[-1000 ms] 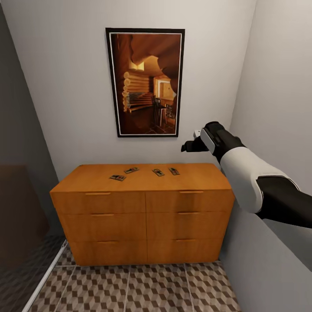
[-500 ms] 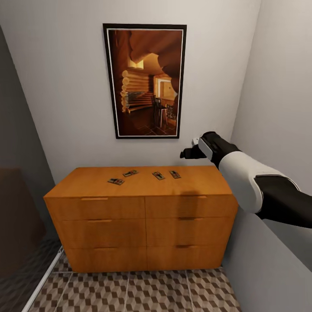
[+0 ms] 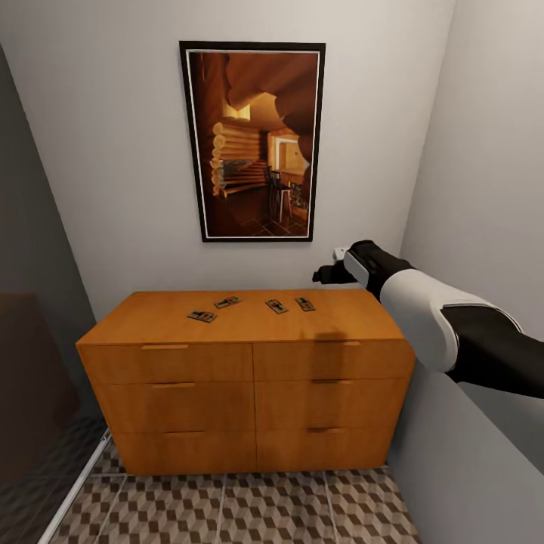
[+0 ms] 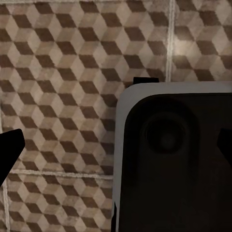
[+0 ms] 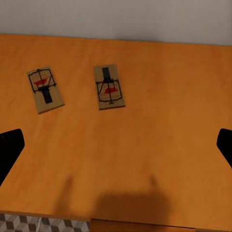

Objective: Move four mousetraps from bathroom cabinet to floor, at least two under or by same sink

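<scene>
- The cabinet (image 3: pixel 249 378) stands against the back wall, in the corner by the right wall, with a framed picture (image 3: pixel 253 141) hanging above it.
- All four mousetraps lie flat in a loose row on the cabinet's top, nearer its back edge than its front edge.
- From the left: first mousetrap (image 3: pixel 202 316), second mousetrap (image 3: pixel 227 302), third mousetrap (image 3: pixel 276 306), fourth mousetrap (image 3: pixel 304 304), each apart from the others.
- The right gripper (image 3: pixel 326 274) hangs above the right part of the top, nearer the front than the fourth mousetrap, touching nothing.
- In the right wrist view its dark fingertips (image 5: pixel 9 150) sit at opposite edges, spread wide, with two mousetraps between and beyond them.
- The left gripper's fingertip (image 4: pixel 8 150) shows over the bathroom floor (image 4: pixel 72 72); its jaws are spread wide and hold nothing.
- The cube-patterned floor (image 3: pixel 249 506) runs up to the cabinet's base.
</scene>
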Motion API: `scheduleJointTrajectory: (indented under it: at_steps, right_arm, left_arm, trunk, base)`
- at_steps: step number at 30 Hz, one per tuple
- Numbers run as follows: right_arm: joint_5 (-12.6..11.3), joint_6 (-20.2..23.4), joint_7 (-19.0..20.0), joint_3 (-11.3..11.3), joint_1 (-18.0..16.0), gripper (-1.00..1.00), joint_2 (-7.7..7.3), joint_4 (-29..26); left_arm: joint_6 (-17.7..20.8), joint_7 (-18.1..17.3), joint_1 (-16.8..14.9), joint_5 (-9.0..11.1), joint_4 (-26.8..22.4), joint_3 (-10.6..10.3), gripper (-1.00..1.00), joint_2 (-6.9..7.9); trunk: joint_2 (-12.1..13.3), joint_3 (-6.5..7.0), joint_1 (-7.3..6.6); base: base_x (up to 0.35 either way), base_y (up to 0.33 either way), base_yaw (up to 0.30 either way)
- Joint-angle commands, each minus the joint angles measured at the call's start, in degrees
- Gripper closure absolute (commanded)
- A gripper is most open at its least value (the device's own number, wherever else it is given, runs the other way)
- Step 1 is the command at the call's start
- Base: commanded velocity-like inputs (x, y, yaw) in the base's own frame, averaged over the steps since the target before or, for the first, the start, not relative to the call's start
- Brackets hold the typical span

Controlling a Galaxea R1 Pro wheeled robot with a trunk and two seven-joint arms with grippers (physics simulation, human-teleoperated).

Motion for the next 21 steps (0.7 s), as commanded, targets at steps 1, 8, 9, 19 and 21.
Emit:
scheduleJointTrajectory:
  at_steps: [1,8,9,19,21]
  right_arm:
    - [0.2,0.2,0.2,-0.1,0.0,-1.0,0.01,0.0]
    - [0.2,-0.4,0.2,-0.1,0.6,-1.0,0.02,0.1]
    - [0.2,-0.4,0.2,-0.1,0.6,-1.0,0.02,0.1]
    - [0.2,-0.6,0.3,-0.1,1.2,-1.0,0.01,0.2]
    - [0.2,-0.6,0.4,-0.1,1.7,-1.0,0.04,0.2]
  left_arm:
    - [-0.1,0.0,0.0,-0.2,-0.1,0.3,-1.0,-0.01]
    - [-0.1,0.1,0.0,-0.2,0.0,0.4,-1.0,-0.01]
    - [-0.1,0.1,0.0,-0.2,0.0,0.4,-1.0,0.01]
    - [0.0,0.0,0.0,-0.2,0.1,0.4,-1.0,-0.01]
    - [0.0,0.1,0.0,-0.2,0.1,0.4,-1.0,-0.01]
  trunk:
    - [0.0,-0.05,0.0]
    - [0.0,-0.05,0.0]
    - [0.0,-0.05,0.0]
    - [0.0,-0.05,0.0]
    - [0.0,-0.05,0.0]
  base:
    - [0.0,0.0,0.0]
    - [0.0,0.0,0.0]
    - [0.0,0.0,0.0]
    - [0.0,0.0,0.0]
    - [0.007,0.0,0.0]
